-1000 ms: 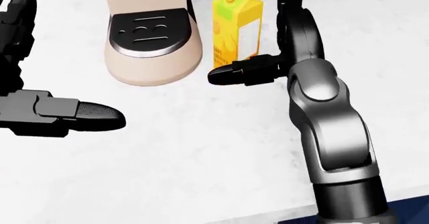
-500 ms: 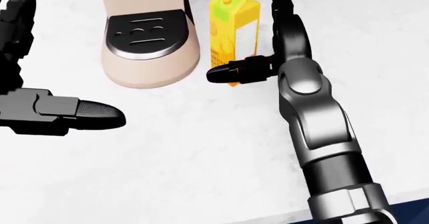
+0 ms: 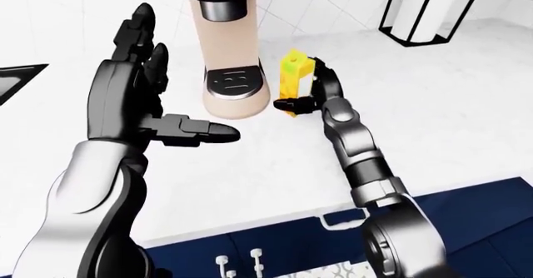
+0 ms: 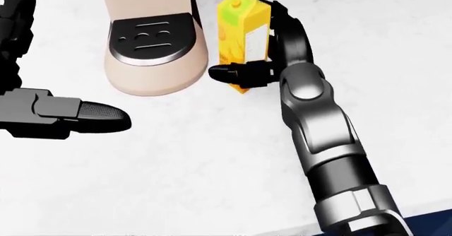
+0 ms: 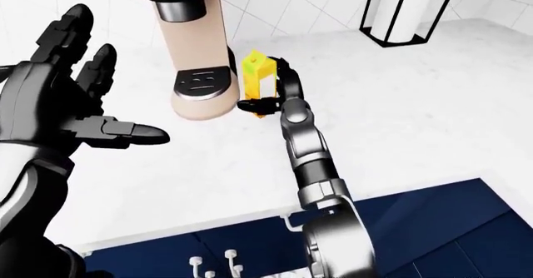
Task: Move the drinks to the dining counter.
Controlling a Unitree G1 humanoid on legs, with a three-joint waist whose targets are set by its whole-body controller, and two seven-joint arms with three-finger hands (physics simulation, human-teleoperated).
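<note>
- Since a second ago the right hand has closed in on the yellow juice carton: its thumb now lies across the carton's lower face and its fingers press the far side, where before they stood apart from it.
- It looks a light, thin-walled box, stiff at the edges but easy to dent, with smooth printed faces that could slip; the flat sides at mid-height seem the safest hold, not the gabled top.
- Its long axis runs near upright, cap end up.
- It sits on the white counter, just right of the beige coffee machine and close to its base.
- Right hand: wrapped round the carton, though whether the grip is firm is hard to tell from here.
- Left hand: well left of the coffee machine, fingers spread upward, thumb out, holding nothing.
</note>
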